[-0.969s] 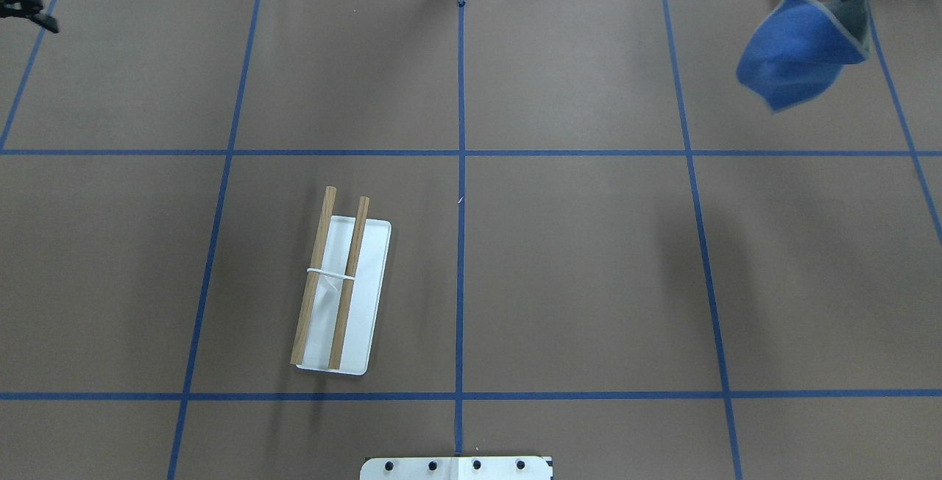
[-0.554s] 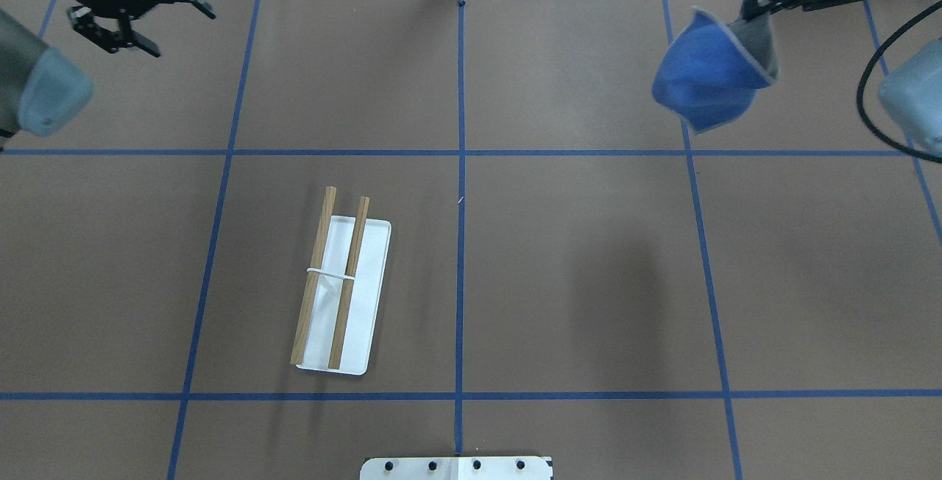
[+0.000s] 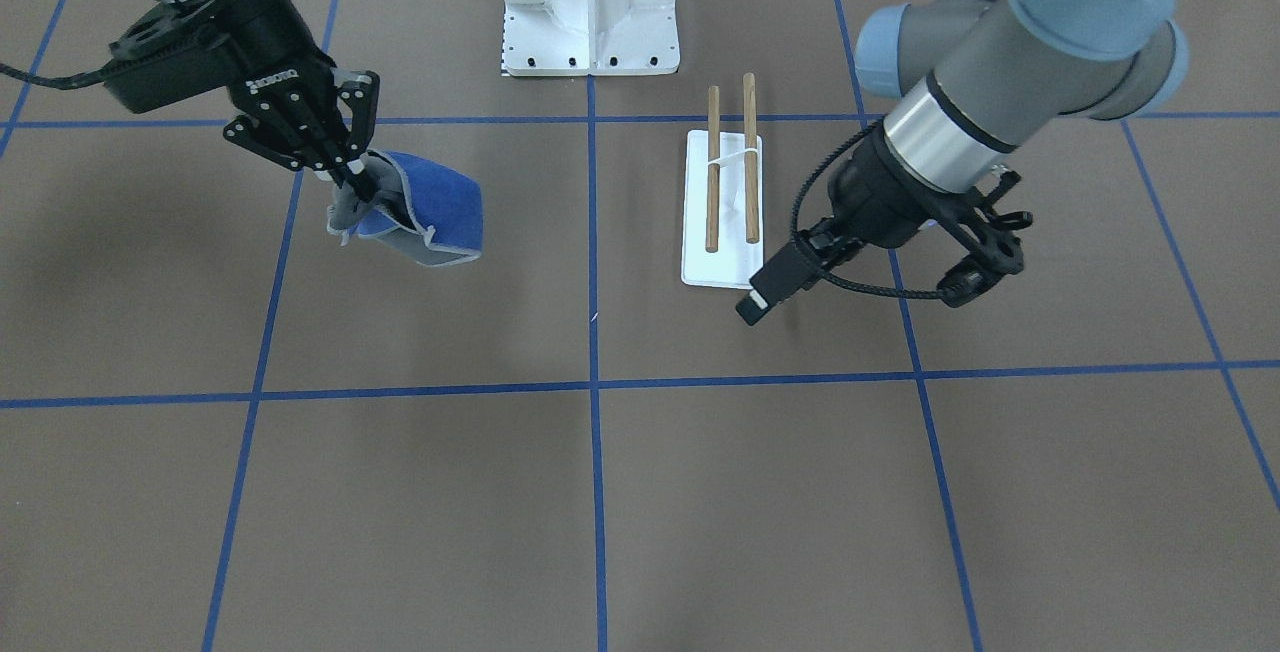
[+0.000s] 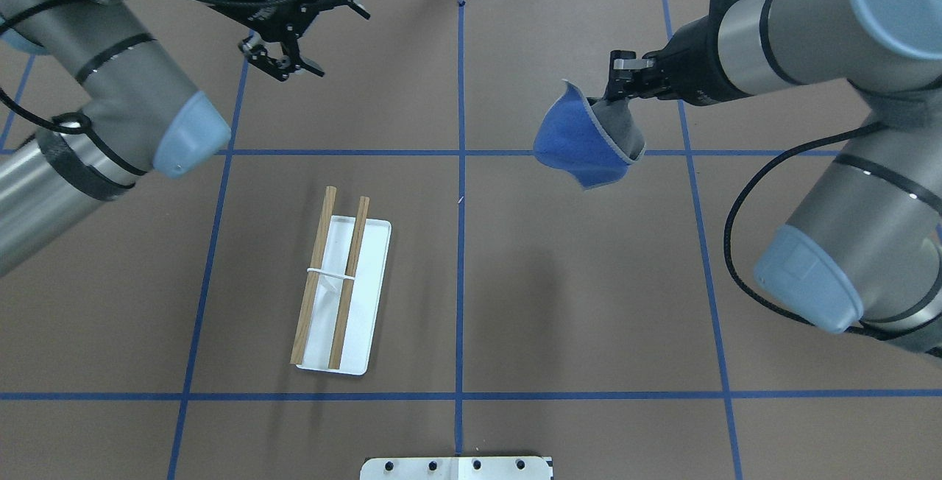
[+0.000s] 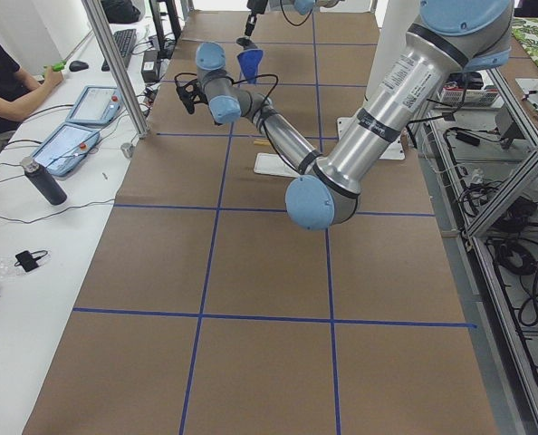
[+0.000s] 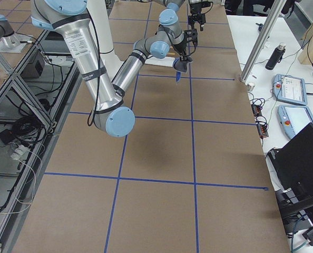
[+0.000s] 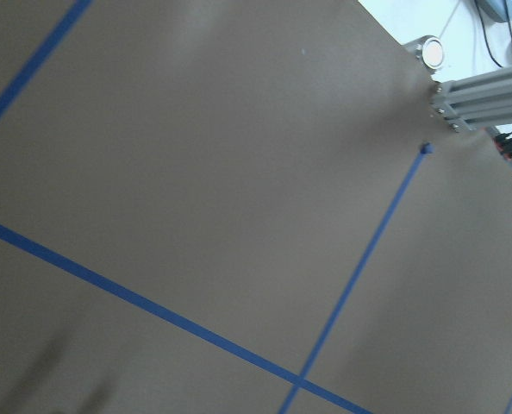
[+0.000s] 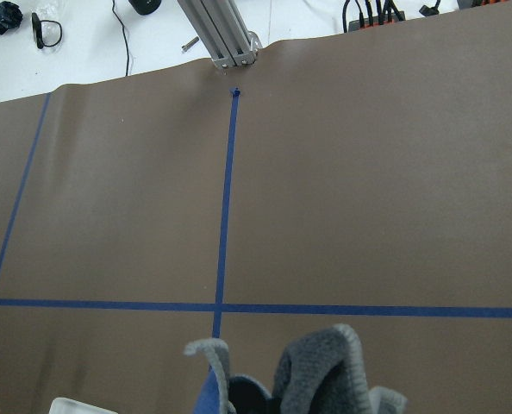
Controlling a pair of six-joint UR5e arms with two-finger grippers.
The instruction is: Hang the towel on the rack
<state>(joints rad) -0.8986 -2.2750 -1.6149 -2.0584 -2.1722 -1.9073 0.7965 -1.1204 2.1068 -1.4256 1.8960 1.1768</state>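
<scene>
Here, one towel point(image 4: 578, 145), one rack point(image 4: 374, 281), two rods point(image 4: 343, 318)

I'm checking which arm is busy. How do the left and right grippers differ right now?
The right gripper is shut on the towel, which hangs bunched from it; the left gripper is open and empty. The right gripper is over the table's right half, the left gripper over the left half, where the rack stands. Both are black, two-fingered and off the table.
</scene>
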